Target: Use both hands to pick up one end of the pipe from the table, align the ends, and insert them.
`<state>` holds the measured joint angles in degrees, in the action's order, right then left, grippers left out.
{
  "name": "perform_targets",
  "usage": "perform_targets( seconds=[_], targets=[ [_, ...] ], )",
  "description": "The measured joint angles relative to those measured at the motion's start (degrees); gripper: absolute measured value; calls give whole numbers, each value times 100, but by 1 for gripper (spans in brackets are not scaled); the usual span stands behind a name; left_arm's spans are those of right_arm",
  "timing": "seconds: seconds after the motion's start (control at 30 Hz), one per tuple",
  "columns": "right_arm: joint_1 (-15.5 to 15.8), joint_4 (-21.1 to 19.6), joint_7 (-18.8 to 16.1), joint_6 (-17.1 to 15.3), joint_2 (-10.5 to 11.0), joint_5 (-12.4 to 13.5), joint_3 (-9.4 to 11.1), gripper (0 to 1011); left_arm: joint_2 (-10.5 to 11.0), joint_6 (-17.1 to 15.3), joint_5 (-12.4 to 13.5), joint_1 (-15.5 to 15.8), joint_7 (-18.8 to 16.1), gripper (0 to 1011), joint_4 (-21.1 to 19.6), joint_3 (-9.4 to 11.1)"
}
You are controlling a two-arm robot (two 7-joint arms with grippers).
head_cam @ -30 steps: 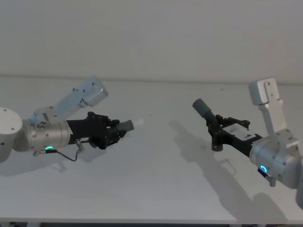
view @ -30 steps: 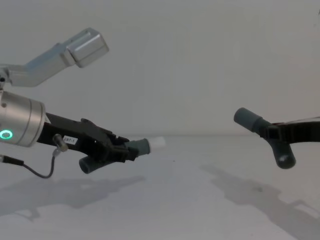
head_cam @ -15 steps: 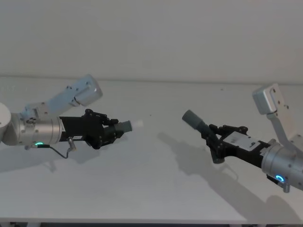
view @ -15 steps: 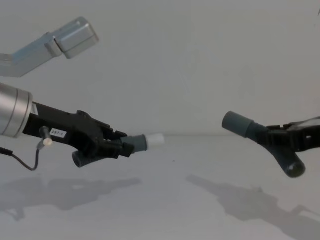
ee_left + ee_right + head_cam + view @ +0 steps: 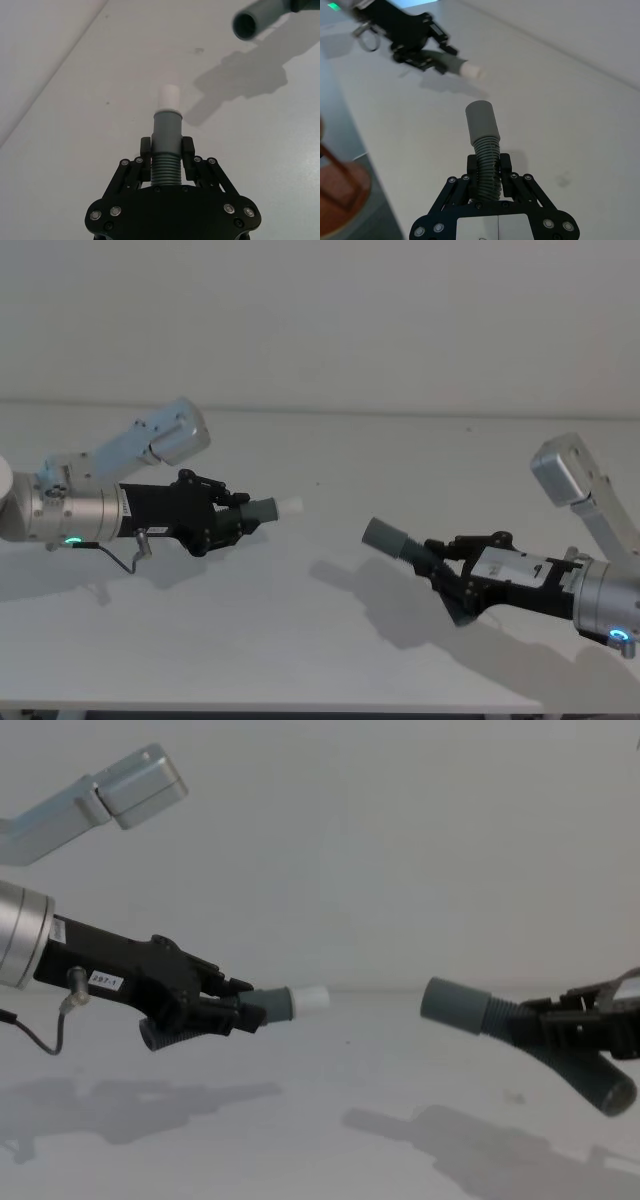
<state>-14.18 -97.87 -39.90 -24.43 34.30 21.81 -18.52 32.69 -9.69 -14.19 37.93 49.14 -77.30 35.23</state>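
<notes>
Quick status from my end: left hand point(image 5: 238, 524) is clamped on the ribbed part of the white-tipped pipe piece point(image 5: 268, 508). The cuff and tip stick out past the fingers, pointing across to the right. Right hand point(image 5: 447, 562) is pinching the ribs of the plain-cuff pipe piece point(image 5: 386, 536), with its cuff aimed back toward the left one. Both pieces are up off the bench point(image 5: 300, 640), their ends facing each other but well apart and not lined up.
</notes>
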Motion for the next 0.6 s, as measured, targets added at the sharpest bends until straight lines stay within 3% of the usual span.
perform_targets(
  seconds=[0.33,0.6],
  targets=[
    [-269,61,-901,56,372,114,-335,265,64,75,-59,34,141,353,-33,77],
    [-410,107,-1221,54,470,159,-503,265,135,124,-142,46,290,353,-98,123]
  ],
)
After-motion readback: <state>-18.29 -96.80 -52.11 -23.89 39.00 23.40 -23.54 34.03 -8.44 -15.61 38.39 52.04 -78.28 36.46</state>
